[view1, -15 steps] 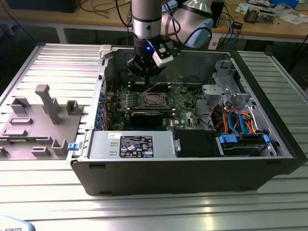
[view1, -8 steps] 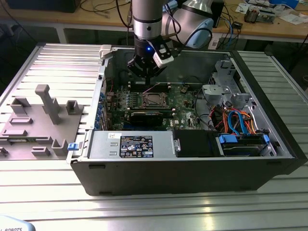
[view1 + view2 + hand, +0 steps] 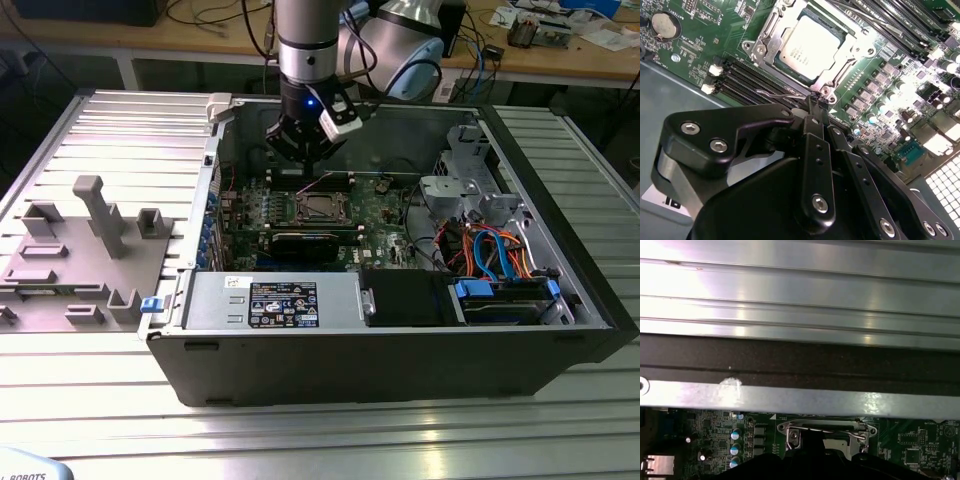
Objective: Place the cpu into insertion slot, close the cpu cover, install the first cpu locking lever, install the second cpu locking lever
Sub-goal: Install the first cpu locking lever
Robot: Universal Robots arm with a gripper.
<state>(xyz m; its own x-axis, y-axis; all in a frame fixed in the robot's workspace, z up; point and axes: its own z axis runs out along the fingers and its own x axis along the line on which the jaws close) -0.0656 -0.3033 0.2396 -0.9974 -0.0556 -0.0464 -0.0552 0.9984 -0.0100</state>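
The cpu (image 3: 810, 46) sits in the insertion slot (image 3: 837, 40) under the closed cpu cover (image 3: 771, 31). The gripper (image 3: 816, 102), fingers together and empty, rests at a locking lever (image 3: 777, 93) at the socket's 12 o'clock edge. Lever installation appears underway, requiring a precise push.

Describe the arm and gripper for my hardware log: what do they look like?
The arm is a silver-grey metal tube ending in a black wrist section with a small blue light. The gripper is matte black, built of rounded linkage plates fastened with silver screws and narrowing to slim fingers. A white block sits at the wrist's side.
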